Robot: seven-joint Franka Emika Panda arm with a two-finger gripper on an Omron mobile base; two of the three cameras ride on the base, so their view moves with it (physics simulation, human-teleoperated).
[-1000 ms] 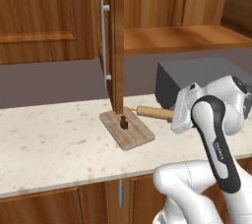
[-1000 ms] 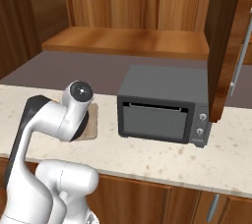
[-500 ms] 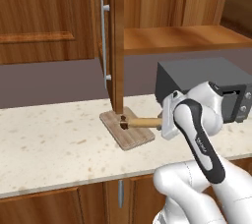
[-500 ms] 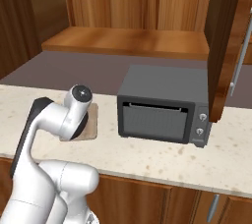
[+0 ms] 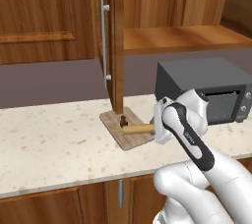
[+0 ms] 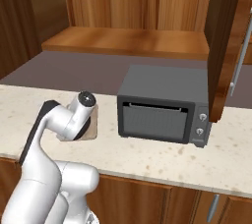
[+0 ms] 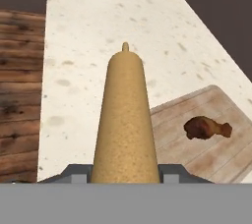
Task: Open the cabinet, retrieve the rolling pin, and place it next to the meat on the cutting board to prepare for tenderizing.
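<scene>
Trouble is being risked while the rolling pin (image 7: 125,120) is being clamped by the half-closed gripper (image 7: 125,173) above the cutting board (image 5: 129,134)'s near edge: released crookedly, it could roll onto the meat (image 7: 206,127).

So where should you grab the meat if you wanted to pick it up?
Probably across its fat rounded end, coming straight down from above. The meat lies flat on the board, shaped like a drumstick: one thick end, one thin tapering end. The thick end gives more to pinch; the thin end could slip. Right now the tool is shut on the pin, so that goes down first.
</scene>
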